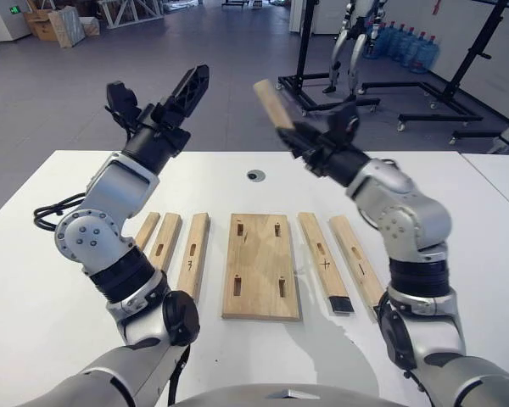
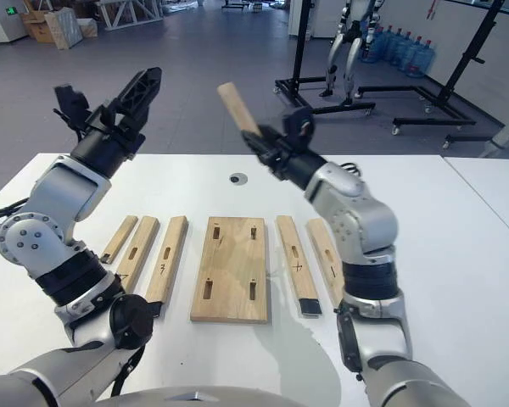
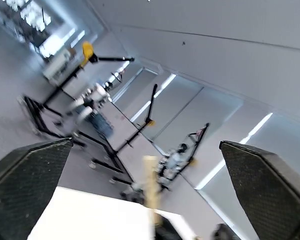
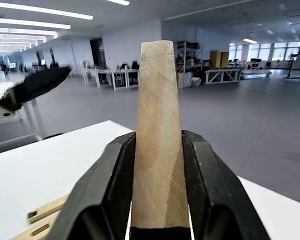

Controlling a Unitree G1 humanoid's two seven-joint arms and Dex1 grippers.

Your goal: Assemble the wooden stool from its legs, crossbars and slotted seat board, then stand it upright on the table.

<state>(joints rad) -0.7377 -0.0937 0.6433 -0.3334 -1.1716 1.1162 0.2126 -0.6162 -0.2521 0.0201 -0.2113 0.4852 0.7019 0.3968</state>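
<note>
The slotted seat board (image 1: 261, 265) lies flat at the middle of the white table (image 1: 59, 288). Three wooden bars (image 1: 193, 253) lie side by side to its left, and two slotted bars (image 1: 324, 259) lie to its right. My right gripper (image 1: 308, 137) is raised above the table's far side, shut on a short wooden bar (image 4: 159, 115) that sticks up and to the left out of its fingers (image 4: 105, 190). My left gripper (image 1: 157, 91) is raised a little higher, to the left of that bar, open, with nothing between its fingers (image 3: 25, 185).
A small round hole (image 1: 255, 175) sits in the table beyond the board. A black cable (image 1: 47, 212) loops out from my left arm. Black wheeled racks (image 1: 322, 89) stand on the floor behind the table.
</note>
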